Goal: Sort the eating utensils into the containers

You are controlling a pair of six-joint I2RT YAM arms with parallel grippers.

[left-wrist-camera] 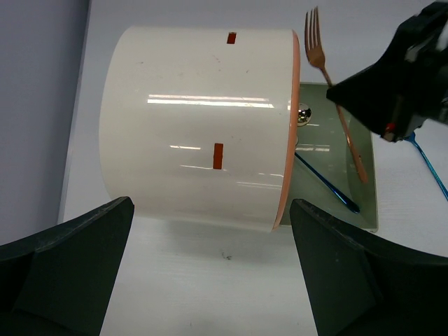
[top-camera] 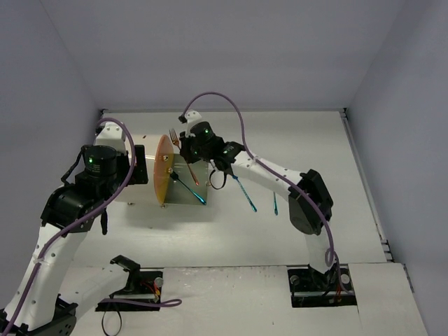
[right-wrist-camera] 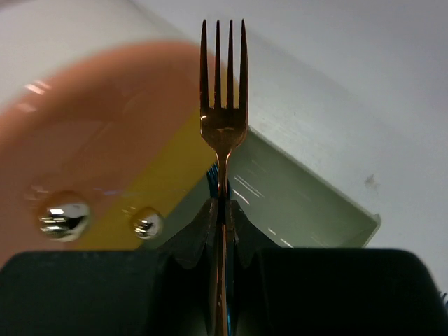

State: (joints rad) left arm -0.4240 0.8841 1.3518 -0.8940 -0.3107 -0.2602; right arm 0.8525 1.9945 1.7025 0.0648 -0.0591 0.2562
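Right end effector (right-wrist-camera: 222, 213) was clamped on the copper fork (right-wrist-camera: 222, 129), gripping the handle below the upturned tines, above the open drawer (right-wrist-camera: 315, 203). Fork judged light, rigid and slick; such a narrow grip could pivot. Left end effector (left-wrist-camera: 211, 210) stood wide, empty.

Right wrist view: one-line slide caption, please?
Right gripper shut on a slim copper-coloured metal fork, tines pointing away, pale grey-green drawer tray and round orange cabinet front behind it.
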